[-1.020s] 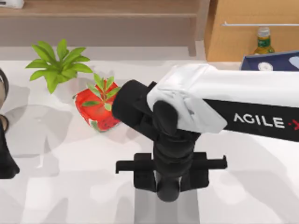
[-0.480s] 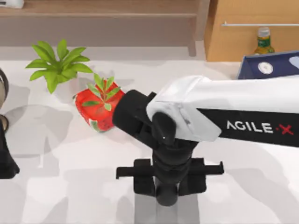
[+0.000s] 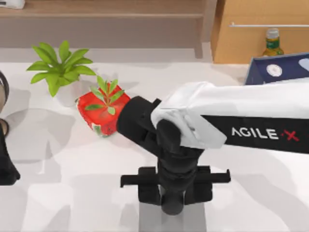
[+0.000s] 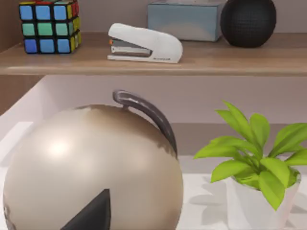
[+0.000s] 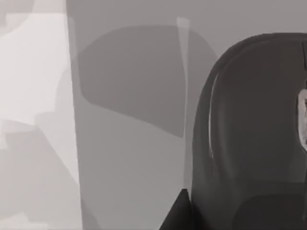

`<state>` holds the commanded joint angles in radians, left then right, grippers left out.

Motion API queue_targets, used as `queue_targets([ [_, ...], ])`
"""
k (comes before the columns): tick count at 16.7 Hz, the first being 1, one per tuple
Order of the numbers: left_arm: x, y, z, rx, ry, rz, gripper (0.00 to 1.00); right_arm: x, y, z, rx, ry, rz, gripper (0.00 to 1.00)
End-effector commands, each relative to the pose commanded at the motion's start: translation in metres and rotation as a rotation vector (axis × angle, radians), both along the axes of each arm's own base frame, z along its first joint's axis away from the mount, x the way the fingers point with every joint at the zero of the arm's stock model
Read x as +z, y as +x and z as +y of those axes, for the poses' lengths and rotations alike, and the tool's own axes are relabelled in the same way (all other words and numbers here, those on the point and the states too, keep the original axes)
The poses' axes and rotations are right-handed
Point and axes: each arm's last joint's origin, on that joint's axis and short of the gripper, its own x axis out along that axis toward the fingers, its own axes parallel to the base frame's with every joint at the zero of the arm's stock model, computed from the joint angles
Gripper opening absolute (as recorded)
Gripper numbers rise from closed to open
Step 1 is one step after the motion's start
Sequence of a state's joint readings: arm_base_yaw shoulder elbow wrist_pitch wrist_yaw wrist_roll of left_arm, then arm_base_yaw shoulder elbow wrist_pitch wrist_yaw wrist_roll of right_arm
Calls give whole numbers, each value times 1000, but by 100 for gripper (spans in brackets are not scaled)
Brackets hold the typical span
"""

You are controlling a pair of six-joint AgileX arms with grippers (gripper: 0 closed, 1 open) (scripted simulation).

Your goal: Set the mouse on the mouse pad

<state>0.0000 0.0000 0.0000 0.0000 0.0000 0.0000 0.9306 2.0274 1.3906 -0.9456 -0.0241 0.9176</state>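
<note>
While the right arm reaches in from the right side of the table, its hand hangs low over the near edge, directly above the mouse pad, a grey mat whose left strip shows beside the wrist. From the right wrist view the mouse, dark and rounded, sits close against the camera with the grey pad spread flat under and beside it. I cannot tell whether the fingers are clenched on the mouse or have let go; the wrist hides them from above and the close view shows only a dark fingertip against the mouse's side. Nor can I say whether the mouse touches the mat or hangs just over it.

My reading is that the placing step is in hand: the mouse is over the pad rather than off on the bare table. What comes next, I would judge, calls for a straight settling onto the mat if there is any gap, a clean release, and a lift straight up so nothing drags the mouse off.

Left of centre, a red strawberry-like pot shows close by the right arm's wrist, and a leafy plant stands further left. The left arm is parked at the left edge, its camera facing a tan globe.
</note>
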Motion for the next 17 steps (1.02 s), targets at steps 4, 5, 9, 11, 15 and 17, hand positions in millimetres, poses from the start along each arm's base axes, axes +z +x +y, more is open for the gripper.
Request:
queue_targets([
  [4,0,0,0,0,0,0,100,0,0,0,0,0,0,45],
  [5,0,0,0,0,0,0,100,0,0,0,0,0,0,53],
  [9,0,0,0,0,0,0,100,0,0,0,0,0,0,83],
  [11,0,0,0,0,0,0,100,0,0,0,0,0,0,98],
  [15,0,0,0,0,0,0,100,0,0,0,0,0,0,100],
  [17,0,0,0,0,0,0,100,0,0,0,0,0,0,100],
])
